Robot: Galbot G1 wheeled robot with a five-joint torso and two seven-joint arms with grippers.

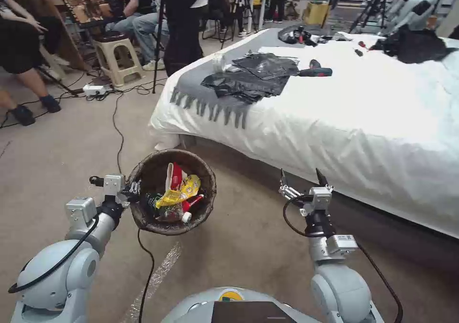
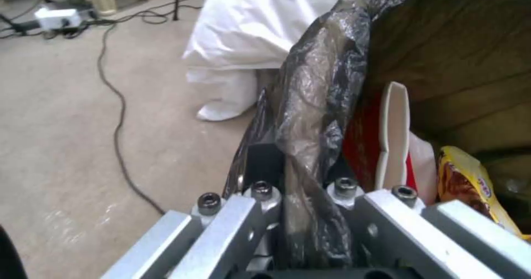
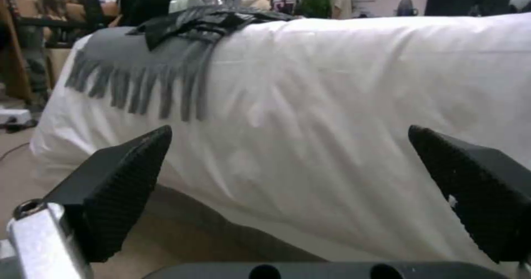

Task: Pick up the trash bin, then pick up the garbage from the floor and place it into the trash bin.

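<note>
The trash bin (image 1: 148, 174), round and lined with a crinkled dark bag, hangs above the floor at lower left in the head view. My left gripper (image 1: 134, 191) is shut on its left rim (image 2: 310, 146). Inside lies the garbage (image 1: 179, 191): a yellow wrapper (image 2: 470, 183), a red-and-white packet (image 2: 387, 146) and a small bottle. My right gripper (image 1: 301, 179) hovers over the carpet beside the bed, open, with nothing between its fingers (image 3: 122, 183).
A bed (image 1: 363, 117) with a white sheet fills the right, carrying a grey fringed blanket (image 1: 201, 91), black plastic sheets and tools. Cables (image 1: 117, 136) run across the carpet. A stool (image 1: 114, 55) and seated people are at the back left.
</note>
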